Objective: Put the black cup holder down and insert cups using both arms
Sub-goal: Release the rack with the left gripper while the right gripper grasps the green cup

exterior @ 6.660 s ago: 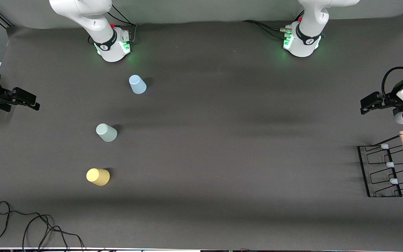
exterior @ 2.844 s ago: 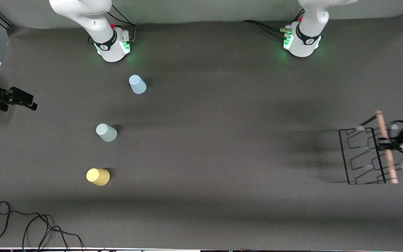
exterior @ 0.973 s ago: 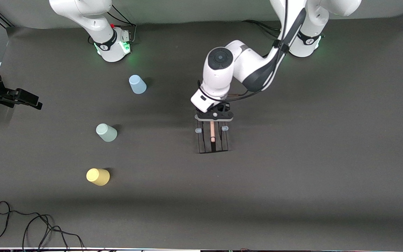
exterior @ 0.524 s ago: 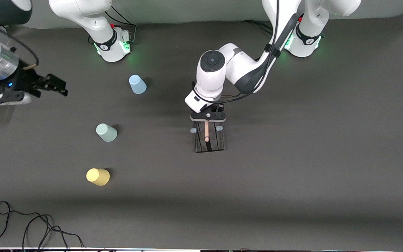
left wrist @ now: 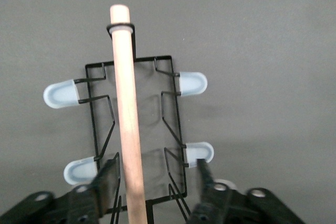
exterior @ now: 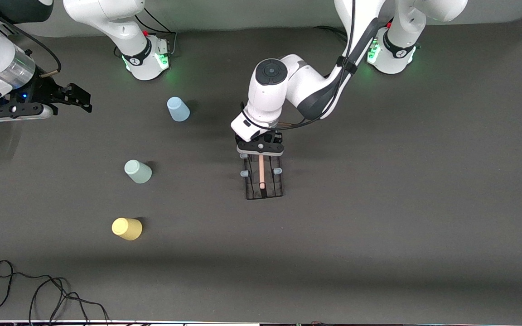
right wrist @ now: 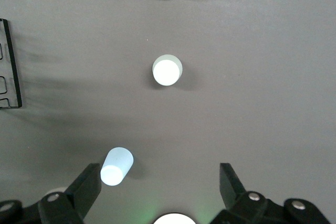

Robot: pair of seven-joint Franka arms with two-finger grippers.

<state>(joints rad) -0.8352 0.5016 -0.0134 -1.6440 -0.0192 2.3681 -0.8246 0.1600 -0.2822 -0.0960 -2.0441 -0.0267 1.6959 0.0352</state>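
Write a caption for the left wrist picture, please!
Left gripper open astride the black cup holder's wooden handle, rack standing on the table.

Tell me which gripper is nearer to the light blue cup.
Left. The right gripper, open, hangs over the table toward the right arm's end, farther from the light blue cup. The left gripper is at mid-table, its fingers straddling the black cup holder's wooden handle.

1. Mid-table is occupied by the holder [exterior: 264,179], with the left gripper [exterior: 260,151] over its rod [left wrist: 127,124].
2. Three cups, blue [exterior: 178,109], green [exterior: 137,171] and yellow [exterior: 127,228], are spaced well apart; passage is left between them.
3. A cable [exterior: 39,294] is coiled at the near corner.
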